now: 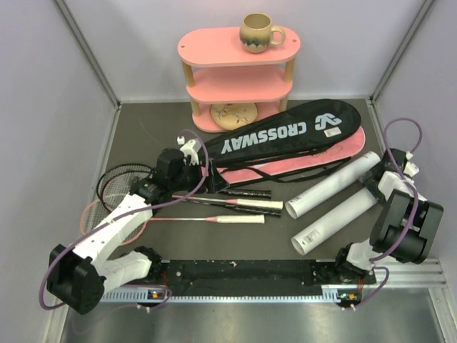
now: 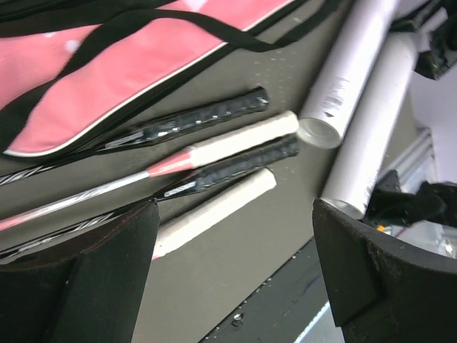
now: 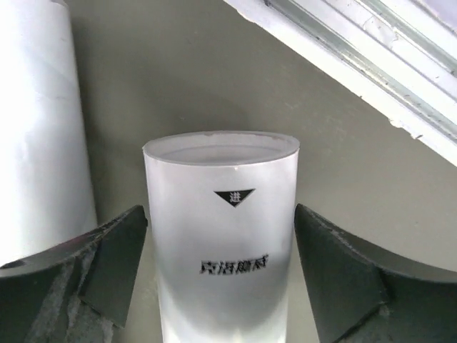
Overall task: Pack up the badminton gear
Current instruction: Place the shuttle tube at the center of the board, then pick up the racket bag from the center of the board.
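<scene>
Right jaws flanking white tube, black triangle label, second white tube alongside

A pink three-tier oval shelf stands at the far side of the table. A beige mug sits on top and a round patterned disc on its bottom tier.

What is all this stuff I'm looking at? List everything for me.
shelf: one, pink, three tiers, back of the table
mug: one, beige, on the shelf's top tier
round disc: one, pale and speckled, on the shelf's bottom tier
CROSSWAY bag: one, black, mid-table, lying on the pink bag
pink bag: one, under the black bag
rackets: four handles show, two white, two black; black and pink heads at left
tubes: two, white, side by side at right
table: one, dark grey
left pincer: black, open, empty, above the racket handles
right pincer: black, astride one tube's end
</scene>
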Robot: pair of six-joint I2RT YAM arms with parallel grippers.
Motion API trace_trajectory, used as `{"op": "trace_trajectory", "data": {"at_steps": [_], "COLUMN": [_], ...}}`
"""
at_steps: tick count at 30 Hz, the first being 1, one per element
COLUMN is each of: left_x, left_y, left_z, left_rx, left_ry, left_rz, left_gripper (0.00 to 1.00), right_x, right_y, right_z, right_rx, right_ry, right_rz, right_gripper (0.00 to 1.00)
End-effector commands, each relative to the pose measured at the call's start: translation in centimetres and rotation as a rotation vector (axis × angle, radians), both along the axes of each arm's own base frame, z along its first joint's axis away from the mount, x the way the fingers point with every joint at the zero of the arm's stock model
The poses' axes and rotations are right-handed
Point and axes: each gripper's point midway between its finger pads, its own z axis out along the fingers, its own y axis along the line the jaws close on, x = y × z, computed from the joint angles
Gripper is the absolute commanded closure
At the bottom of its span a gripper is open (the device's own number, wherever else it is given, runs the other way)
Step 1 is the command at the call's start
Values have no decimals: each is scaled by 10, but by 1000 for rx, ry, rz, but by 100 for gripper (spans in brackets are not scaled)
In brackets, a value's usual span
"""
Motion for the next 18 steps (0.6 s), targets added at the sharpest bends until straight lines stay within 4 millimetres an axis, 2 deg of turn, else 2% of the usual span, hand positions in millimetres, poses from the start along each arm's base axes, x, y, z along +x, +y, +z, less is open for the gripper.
{"op": "trace_trajectory", "data": {"at_steps": [1,3,4,5,6,7,8,9,10,11,12,13,14,15,16,17,18], "left_x": [-5,-2,0,4,7,10,12,16,22,31,38,48,62,71,83,92,95], "left_y": [-19,-17,-16,-15,-16,-17,-20,-26,-33,-40,-47,-53,-61,-65,-73,-81,-91], "left_z": [41,46,47,46,50,48,50,61,54,65,66,42,55,48,31,39,38], "left_rx": [-133,-119,-113,-100,-99,-84,-83,-106,-84,-76,-45,40,72,142,202,210,217], "left_ry": [-149,-183,-195,-205,-217,-228,-247,-286,-292,-333,-347,-322,-375,-393,-405,-442,-467], "left_rz": [-132,-125,-123,-108,-106,-122,-141,-168,-200,-221,-232,-269,-268,-246,-271,-276,-300], "left_gripper": [9,9,10,10,11,14,15,16,18,20,22,25,25,26,28,32,35], "right_x": [20,20,27,32,32,40,56,68,79,92,98,108,111,115,124,131,135], "right_y": [-15,-13,-7,2,9,18,52,69,87,132,152,169,185,203,210,217,218], "right_z": [58,83,103,113,116,129,130,135,141,145,151,155,156,156,161,148,144], "right_rx": [-104,-180,-237,-304,-300,-285,-201,-174,-132,3,51,93,132,167,181,234,255], "right_ry": [-94,-90,-121,-106,-99,-149,-221,-284,-352,-437,-481,-528,-542,-557,-609,-602,-595], "right_rz": [45,87,123,171,197,213,315,368,416,549,596,610,647,682,695,690,679], "right_gripper": [12,10,1,1,1,1,1,1,1,1,1,1,1,1,1,1,2]}}
